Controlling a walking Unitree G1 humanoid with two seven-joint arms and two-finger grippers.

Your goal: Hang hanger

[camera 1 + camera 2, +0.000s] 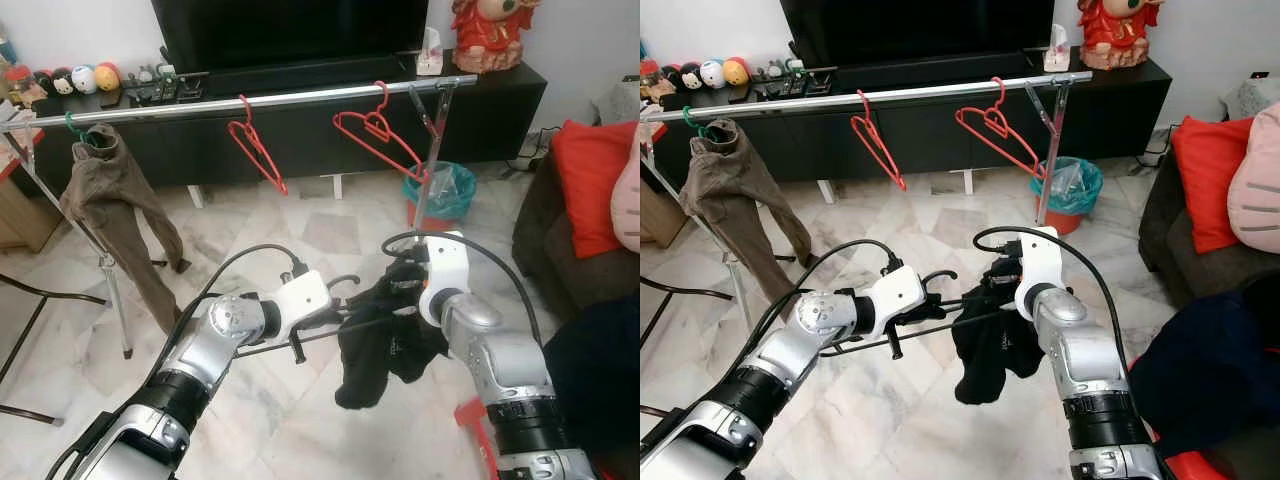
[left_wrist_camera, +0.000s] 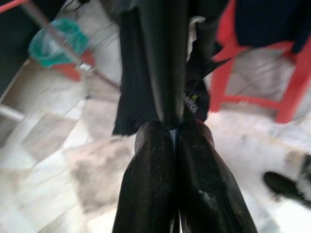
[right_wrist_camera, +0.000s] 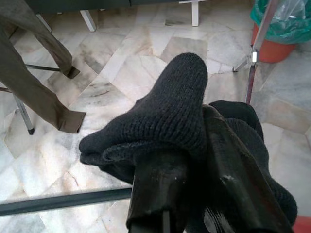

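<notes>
The black hanger lies level between the two arms, low and well short of the rail, with a black garment draped over it and hanging below. The left gripper has its fingers pressed together on the hanger's bar, apparently to keep it horizontal, while the right gripper pinches a fold of the knitted fabric between its fingers, probably to stop the cloth sliding off. Beyond the fingers the rail carries two red hangers and brown trousers, leaving free space between them.
</notes>
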